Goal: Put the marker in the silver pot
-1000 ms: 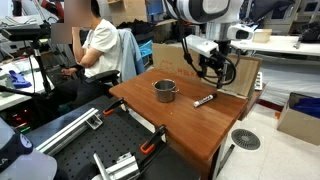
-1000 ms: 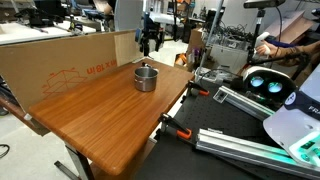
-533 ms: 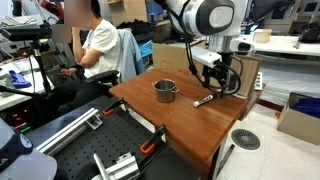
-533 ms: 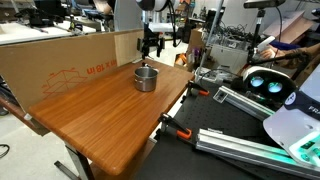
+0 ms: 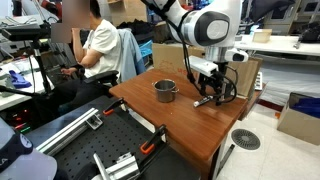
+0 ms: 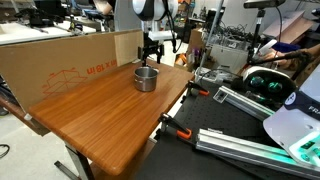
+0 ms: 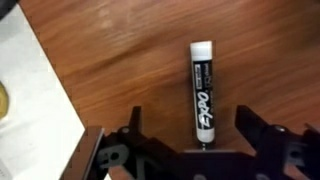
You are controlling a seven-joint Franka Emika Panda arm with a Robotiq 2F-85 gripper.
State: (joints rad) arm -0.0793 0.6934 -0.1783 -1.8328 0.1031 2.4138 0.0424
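Hanging low over the wooden table (image 5: 190, 125), the gripper (image 7: 188, 116) has its two fingers (image 7: 134, 120) spread wide, and it holds nothing. In the wrist view the marker (image 7: 202, 90) lies flat on the wood between the fingers. Its whitish end points away from the camera and its dark printed barrel runs back toward the gripper body. Bare wood shows on either side of the marker, so neither finger touches it, and it lies nearer the finger at the picture's right. In an exterior view the gripper (image 5: 207, 92) stands just above the marker (image 5: 203, 100), close to the table's far corner.

The silver pot (image 5: 164, 91) sits upright on the same table, near the marker but apart from it, with its dark inside showing. In an exterior view the pot (image 6: 146, 78) stands in front of the gripper (image 6: 153, 52). A cardboard sheet (image 6: 70, 65) walls off one long edge of the table (image 6: 110, 115).

The room is a crowded lab. A person in a white shirt (image 5: 97, 45) sits at a desk behind the table, a cardboard box (image 5: 300, 117) stands on the floor, and metal rails with clamps (image 5: 110, 160) lie in the foreground.

By count there is one marker, one pot, one gripper with two fingers, and one seated person.
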